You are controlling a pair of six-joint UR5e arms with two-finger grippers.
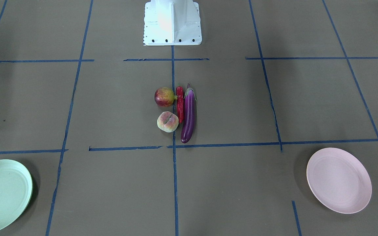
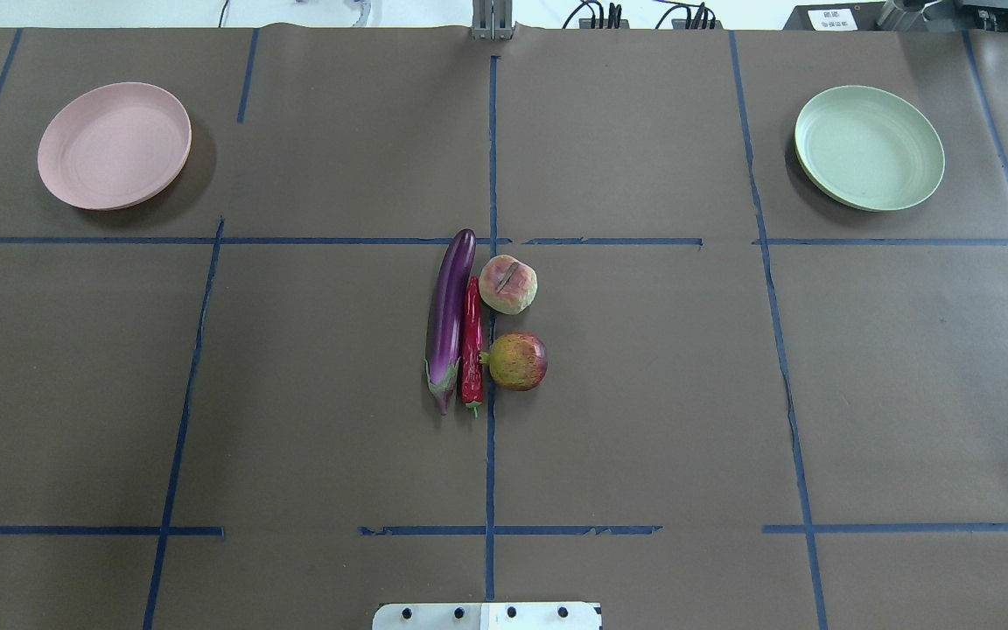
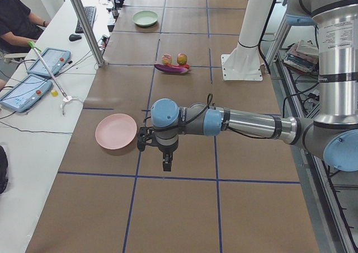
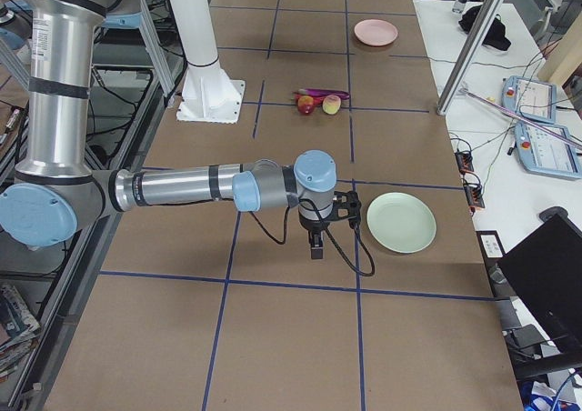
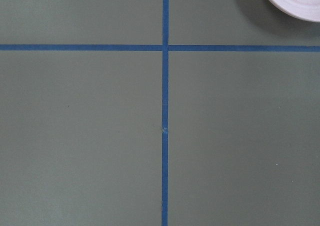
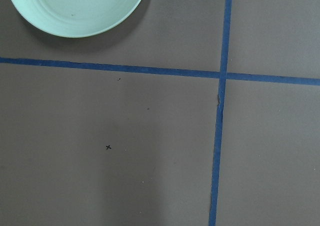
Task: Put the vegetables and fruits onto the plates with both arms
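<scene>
The purple eggplant (image 2: 450, 319), red chili (image 2: 472, 341), pomegranate-like fruit (image 2: 518, 361) and pale peach (image 2: 508, 284) lie close together at the table's middle. The pink plate (image 2: 115, 145) is at the far left and the mint green plate (image 2: 870, 147) at the far right, both empty. My left gripper (image 3: 166, 163) hangs above the table beside the pink plate (image 3: 116, 131). My right gripper (image 4: 316, 247) hangs beside the green plate (image 4: 401, 221). Both show only in the side views, so I cannot tell whether they are open or shut.
The white robot base block (image 2: 486, 616) stands at the near edge. Blue tape lines (image 2: 491, 437) cross the brown table cover. An operator (image 3: 14, 18) sits at a side desk with tablets (image 3: 25, 93), beyond the table's far edge.
</scene>
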